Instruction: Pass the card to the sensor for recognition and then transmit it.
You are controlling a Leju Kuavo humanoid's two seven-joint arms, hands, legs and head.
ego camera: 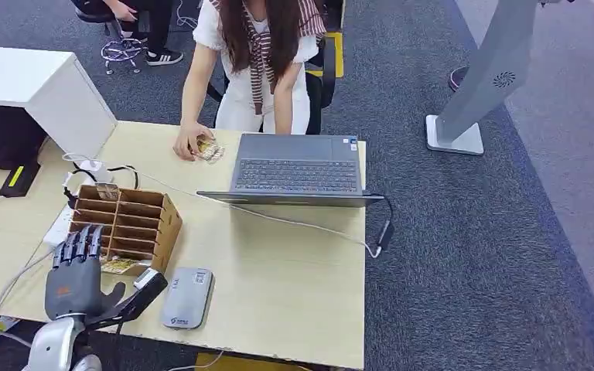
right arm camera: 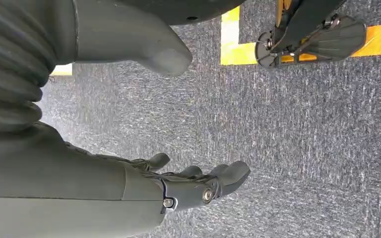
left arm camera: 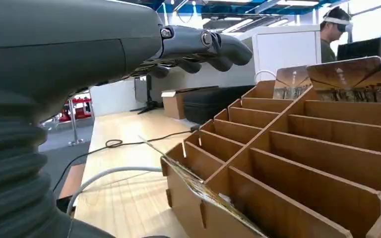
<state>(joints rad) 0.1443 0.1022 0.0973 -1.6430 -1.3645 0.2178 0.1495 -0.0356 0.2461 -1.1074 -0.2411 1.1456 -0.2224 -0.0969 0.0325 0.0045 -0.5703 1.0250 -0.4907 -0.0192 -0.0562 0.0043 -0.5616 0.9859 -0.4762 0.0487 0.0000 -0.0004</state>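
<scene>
While the left hand (ego camera: pixel 73 270) hovers flat just in front of the rack (ego camera: pixel 128 226), fingers straight and apart with nothing in them, the task looks to be at its first step: reaching for a card. One card (ego camera: pixel 119 265) lies at the rack's front edge, right by the fingertips; the left wrist view shows it jutting at a slant from a front slot, with two more cards (left arm camera: pixel 349 80) upright at the rack's far end. The sensor (ego camera: pixel 188 297) lies just beside the rack, toward the right. Next, I judge, the fingers must dip and pinch that thin card. The right hand (right arm camera: pixel 178 191) hangs over carpet, open, holding nothing.
</scene>
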